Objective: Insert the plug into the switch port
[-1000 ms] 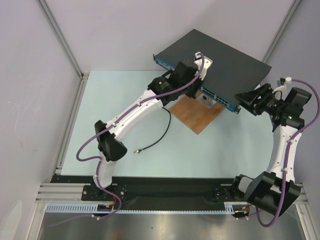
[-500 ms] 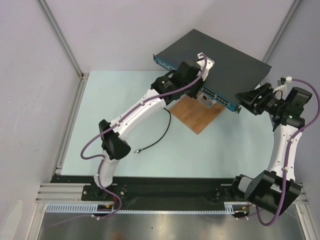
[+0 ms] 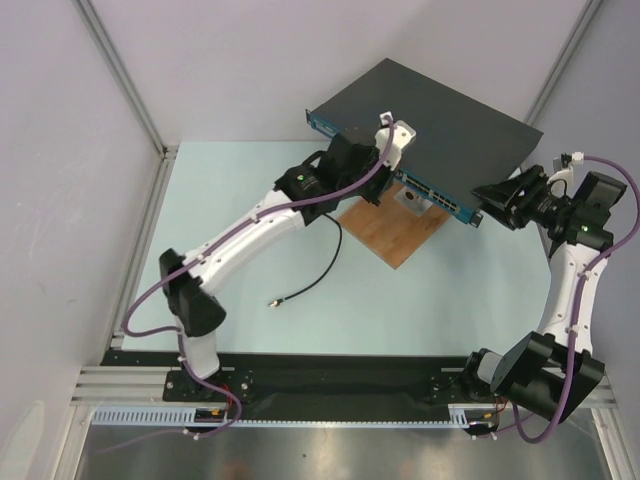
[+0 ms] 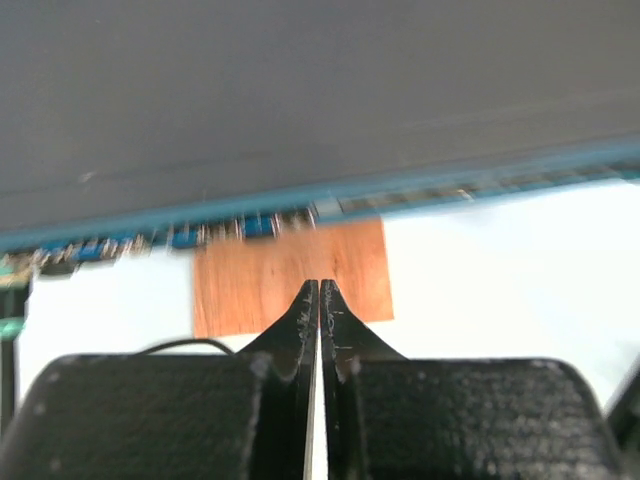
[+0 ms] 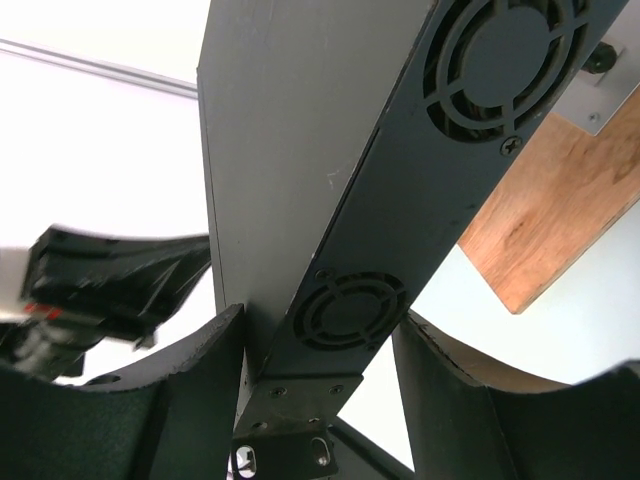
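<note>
The switch point(image 3: 450, 115) lies diagonally at the table's point(image 3: 230, 200) far right, its blue port face turned near-left above the wooden board point(image 3: 395, 235). The right end effector point(image 5: 320, 330) clamps its fan end. The left end effector point(image 4: 320, 285), closed and empty, hangs at the port edge. The plug point(image 3: 272, 301) sits at the port face.

I can read no text, brand, number or sign in any of my views. The blue port-lined front face of the wide flat matt-black switch box point(image 3: 450, 115) is too small from above and blurred in my left wrist camera, so any markings by its ports are illegible to me.
</note>
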Tool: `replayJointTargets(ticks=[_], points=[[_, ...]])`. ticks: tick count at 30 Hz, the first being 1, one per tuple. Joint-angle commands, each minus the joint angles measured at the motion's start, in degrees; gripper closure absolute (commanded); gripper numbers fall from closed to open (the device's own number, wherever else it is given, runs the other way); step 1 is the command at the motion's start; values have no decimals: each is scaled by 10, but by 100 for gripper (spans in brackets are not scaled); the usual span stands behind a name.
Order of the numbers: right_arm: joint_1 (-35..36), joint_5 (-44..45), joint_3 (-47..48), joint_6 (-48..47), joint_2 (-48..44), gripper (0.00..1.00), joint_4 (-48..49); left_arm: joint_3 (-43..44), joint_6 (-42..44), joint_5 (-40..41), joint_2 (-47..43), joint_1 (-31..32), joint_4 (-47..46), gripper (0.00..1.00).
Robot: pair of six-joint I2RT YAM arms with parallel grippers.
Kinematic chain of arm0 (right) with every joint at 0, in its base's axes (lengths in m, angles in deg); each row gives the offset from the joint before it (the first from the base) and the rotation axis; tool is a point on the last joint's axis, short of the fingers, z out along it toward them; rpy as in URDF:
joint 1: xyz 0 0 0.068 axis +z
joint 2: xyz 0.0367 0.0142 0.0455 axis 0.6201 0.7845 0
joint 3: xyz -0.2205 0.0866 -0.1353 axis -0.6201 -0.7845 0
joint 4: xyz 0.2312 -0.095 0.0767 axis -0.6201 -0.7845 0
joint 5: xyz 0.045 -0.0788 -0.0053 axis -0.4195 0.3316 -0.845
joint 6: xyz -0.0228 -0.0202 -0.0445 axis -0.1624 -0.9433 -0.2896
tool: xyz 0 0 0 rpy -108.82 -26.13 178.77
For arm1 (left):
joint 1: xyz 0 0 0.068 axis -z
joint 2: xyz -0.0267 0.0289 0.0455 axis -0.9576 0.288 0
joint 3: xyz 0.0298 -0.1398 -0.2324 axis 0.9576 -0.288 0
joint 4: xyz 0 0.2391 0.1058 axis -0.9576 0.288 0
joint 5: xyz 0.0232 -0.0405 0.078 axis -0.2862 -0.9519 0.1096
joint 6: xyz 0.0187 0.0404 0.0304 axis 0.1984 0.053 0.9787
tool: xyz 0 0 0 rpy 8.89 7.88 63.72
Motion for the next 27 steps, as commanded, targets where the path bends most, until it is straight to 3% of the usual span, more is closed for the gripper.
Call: replayJointTargets(ticks=[1,8,11,16,18,20,21,27], points=[[-2,29,32,-44,20,100,56,-37,20,-40,-94,-2,-32,96],[-15,31,59,-72,41,100,37,-139,18,-22,-198,-5,-25,95],[-24,26,66,-85,48,89,18,-182,4,-21,-248,-13,-23,91],[-40,15,73,-100,45,61,4,-237,-8,-19,-318,-48,-15,85],[-45,9,85,-106,43,44,-5,-249,-11,-34,-329,-89,-13,82],[-51,7,96,-117,45,38,-21,-265,-46,-48,-347,-133,-13,78],[-53,10,106,-121,46,31,-27,-271,-50,-59,-352,-143,-13,77],[-51,12,98,-121,55,24,-35,-274,-47,-90,-345,-145,-13,70]])
